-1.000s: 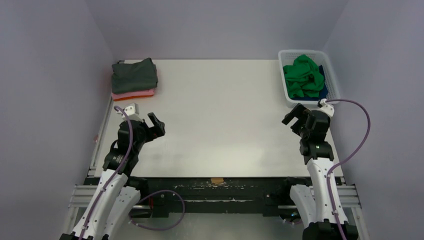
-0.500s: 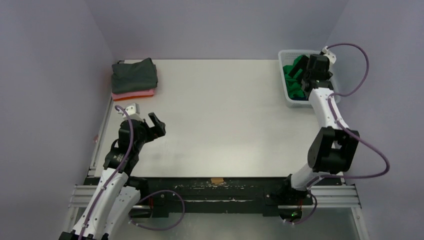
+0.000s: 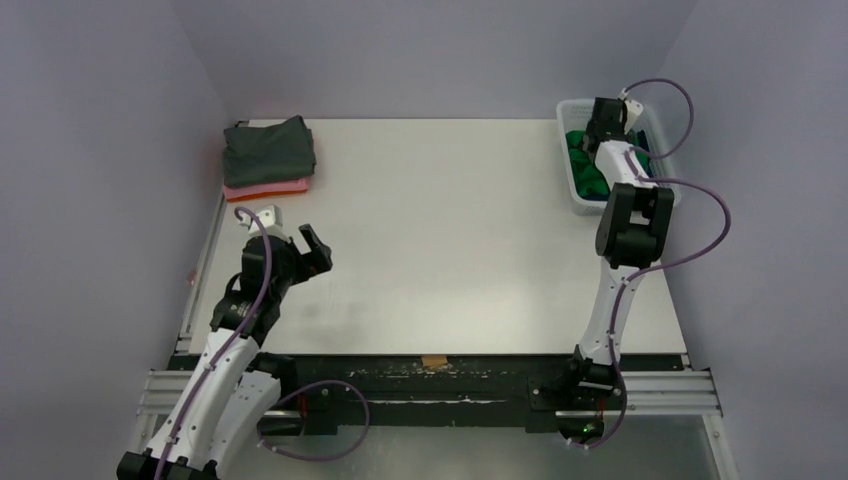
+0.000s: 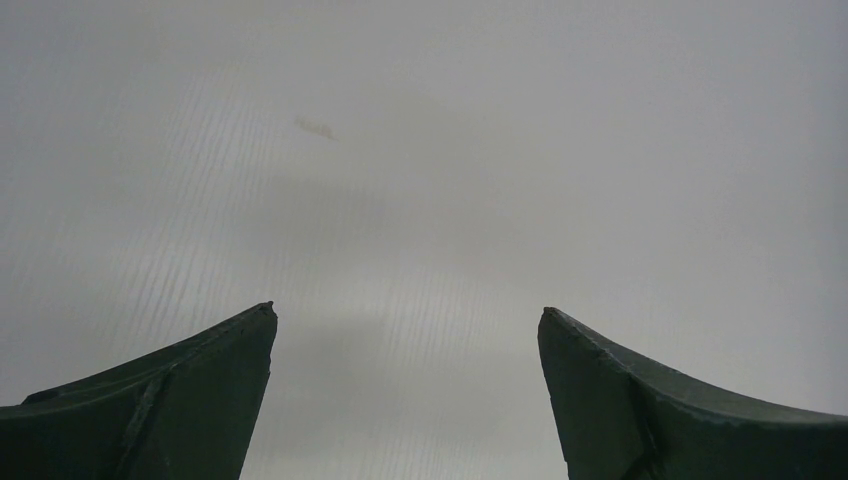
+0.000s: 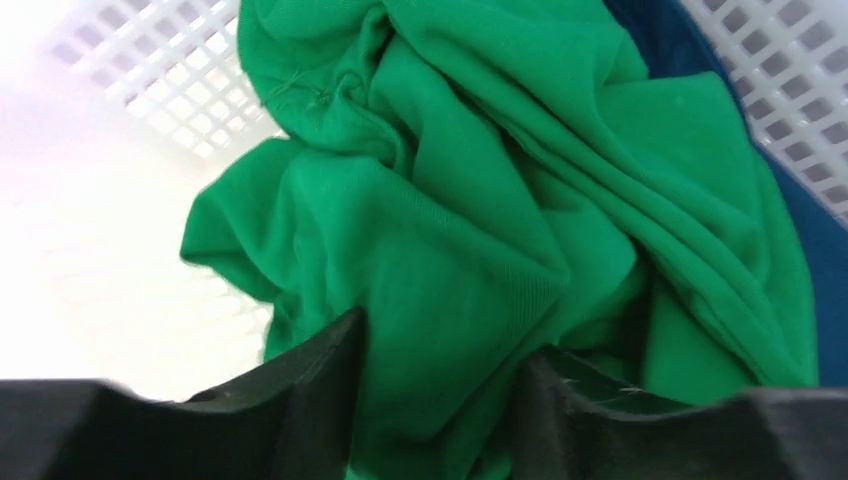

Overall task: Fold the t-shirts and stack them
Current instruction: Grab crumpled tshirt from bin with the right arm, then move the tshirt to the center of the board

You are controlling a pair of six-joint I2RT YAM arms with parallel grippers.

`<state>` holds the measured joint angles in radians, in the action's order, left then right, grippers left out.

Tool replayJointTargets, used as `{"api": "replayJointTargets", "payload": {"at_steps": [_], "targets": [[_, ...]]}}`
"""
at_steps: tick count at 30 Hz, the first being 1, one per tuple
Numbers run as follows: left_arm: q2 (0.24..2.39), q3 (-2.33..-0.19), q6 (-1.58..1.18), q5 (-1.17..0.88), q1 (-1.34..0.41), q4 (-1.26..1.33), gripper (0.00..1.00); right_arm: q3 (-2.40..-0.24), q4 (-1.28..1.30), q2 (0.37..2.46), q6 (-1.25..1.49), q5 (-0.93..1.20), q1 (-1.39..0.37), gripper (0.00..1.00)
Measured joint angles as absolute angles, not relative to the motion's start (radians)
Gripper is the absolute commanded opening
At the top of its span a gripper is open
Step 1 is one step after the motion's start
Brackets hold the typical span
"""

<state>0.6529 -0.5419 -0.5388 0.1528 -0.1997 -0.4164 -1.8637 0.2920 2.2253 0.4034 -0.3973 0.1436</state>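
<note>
Step in hand: picking up the next garment. The right gripper [image 5: 442, 345] sits in the white basket [image 5: 170, 70], jaws narrow about a fold of the green t-shirt [image 5: 480, 200]; a firm clamp cannot be confirmed. The left gripper [image 4: 405, 315] hangs wide open over the table [image 4: 420, 150]. Next move: secure the fold, then lift it clear of the rim.

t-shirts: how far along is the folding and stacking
Done: at the far left corner a folded dark grey t-shirt lies on pink-orange layers. In hand: the right arm's jaws sit either side of a fold of the green t-shirt inside the basket; a firm grip isn't clear. The left arm's jaws are open over bare table. To do: both it and the blue t-shirt are crumpled, unfolded.
</note>
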Motion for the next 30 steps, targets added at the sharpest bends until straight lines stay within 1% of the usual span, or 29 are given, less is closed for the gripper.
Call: {"api": "replayJointTargets", "payload": {"at_steps": [1, 2, 3, 5, 7, 10, 12, 15, 17, 19, 23, 26, 30], "targets": [[0.655, -0.542, -0.538, 0.155, -0.200, -0.415, 1.00, -1.886, 0.292, 2.249, 0.394, -0.401, 0.144, 0.22], [0.657, -0.542, -0.538, 0.157, -0.200, -0.414, 1.00, -1.904, 0.294, 2.270, 0.392, -0.407, 0.144, 0.14], [0.660, -0.542, -0.539, 0.159, -0.200, -0.413, 1.00, -1.914, 0.299, 2.281, 0.388, -0.412, 0.144, 0.08], [0.665, -0.542, -0.539, 0.161, -0.200, -0.413, 1.00, -1.917, 0.305, 2.281, 0.387, -0.424, 0.144, 0.03], [0.670, -0.542, -0.539, 0.161, -0.200, -0.413, 1.00, -1.899, 0.296, 2.254, 0.387, -0.429, 0.144, 0.02], [0.669, -0.542, -0.539, 0.160, -0.200, -0.413, 1.00, -1.818, 0.279, 2.145, 0.386, -0.429, 0.144, 0.02], [0.662, -0.542, -0.539, 0.161, -0.200, -0.413, 1.00, -1.768, 0.273, 2.042, 0.385, -0.424, 0.144, 0.00], [0.640, -0.542, -0.539, 0.160, -0.200, -0.413, 1.00, -1.760, 0.278, 1.884, 0.385, -0.392, 0.144, 0.00], [0.621, -0.542, -0.539, 0.159, -0.200, -0.413, 1.00, -1.794, 0.294, 1.804, 0.384, -0.353, 0.144, 0.00], [0.597, -0.542, -0.539, 0.154, -0.200, -0.413, 1.00, -1.871, 0.326, 1.744, 0.383, -0.284, 0.145, 0.00], [0.554, -0.542, -0.539, 0.131, -0.200, -0.413, 1.00, -2.036, 0.404, 1.672, 0.388, -0.089, 0.128, 0.00], [0.529, -0.542, -0.545, 0.105, -0.200, -0.414, 1.00, -2.109, 0.453, 1.619, 0.390, 0.041, 0.056, 0.00], [0.503, -0.542, -0.596, 0.068, -0.200, -0.428, 1.00, -2.121, 0.482, 1.546, 0.375, 0.215, -0.181, 0.00]]}}
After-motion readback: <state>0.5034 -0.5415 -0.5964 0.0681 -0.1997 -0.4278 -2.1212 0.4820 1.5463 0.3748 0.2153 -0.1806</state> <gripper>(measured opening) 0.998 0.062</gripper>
